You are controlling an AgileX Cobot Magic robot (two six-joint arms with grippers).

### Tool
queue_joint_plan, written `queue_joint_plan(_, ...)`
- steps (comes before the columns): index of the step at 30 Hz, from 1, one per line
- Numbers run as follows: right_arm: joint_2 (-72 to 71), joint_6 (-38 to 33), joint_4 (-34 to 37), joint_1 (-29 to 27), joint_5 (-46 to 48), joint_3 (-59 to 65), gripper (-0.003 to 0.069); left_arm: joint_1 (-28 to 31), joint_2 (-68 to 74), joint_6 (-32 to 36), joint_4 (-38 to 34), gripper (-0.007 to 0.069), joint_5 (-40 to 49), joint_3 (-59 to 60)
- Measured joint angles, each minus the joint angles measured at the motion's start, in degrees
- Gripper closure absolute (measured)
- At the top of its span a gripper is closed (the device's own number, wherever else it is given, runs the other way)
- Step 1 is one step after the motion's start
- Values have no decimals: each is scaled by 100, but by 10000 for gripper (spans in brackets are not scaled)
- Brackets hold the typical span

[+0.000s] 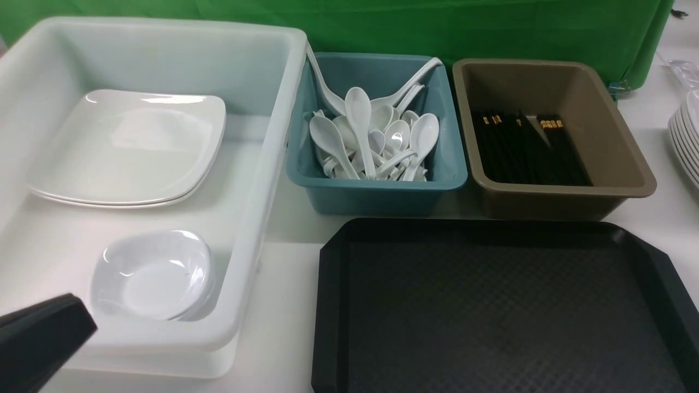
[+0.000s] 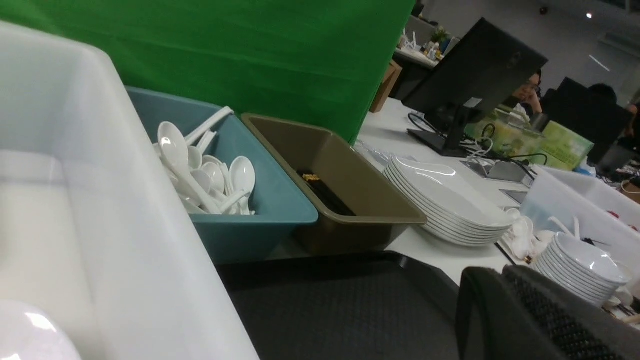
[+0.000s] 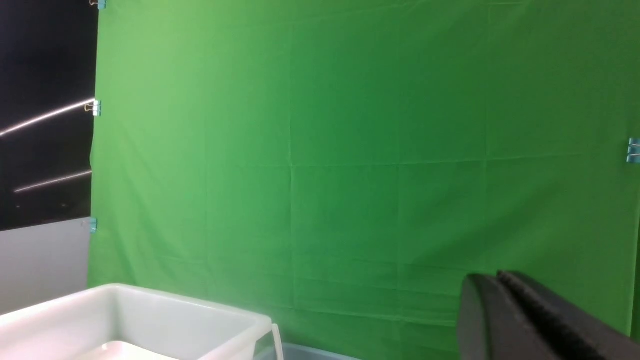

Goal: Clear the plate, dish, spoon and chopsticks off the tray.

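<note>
Swinging the left claw [image 1: 71,314] away too low could clip the white bin's [image 1: 259,180] near wall, since it hangs close by that corner, and jolt the dish [image 1: 155,275] or the plate [image 1: 131,144]. Both of those lie in the bin, each on a stack, so a hard knock might make them slide. The left claw is together with nothing in it; the right claw [image 3: 499,276] is also together and empty.

Spoons [image 1: 359,117] are heaped in the teal bin [image 1: 382,199], some handles poking above the rim; an arm sweeping low over them could snag one and flip it onto the bench [image 1: 289,273]. Chopsticks [image 1: 513,147] lie in the brown bin [image 1: 568,191], well down and safer. The tray [image 1: 491,305] shows bare where seen, so the job looks done; its near edge is out of frame, and a missed piece there would go unnoticed.
</note>
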Motion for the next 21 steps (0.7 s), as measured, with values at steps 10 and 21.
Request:
queue_joint_plan(10,0,0,0,0,0,0,590,0,0,-16,0,615,1,0)
queue_joint_plan(21,0,4,0,0,0,0,580,0,-25,203,725,615,-263,0)
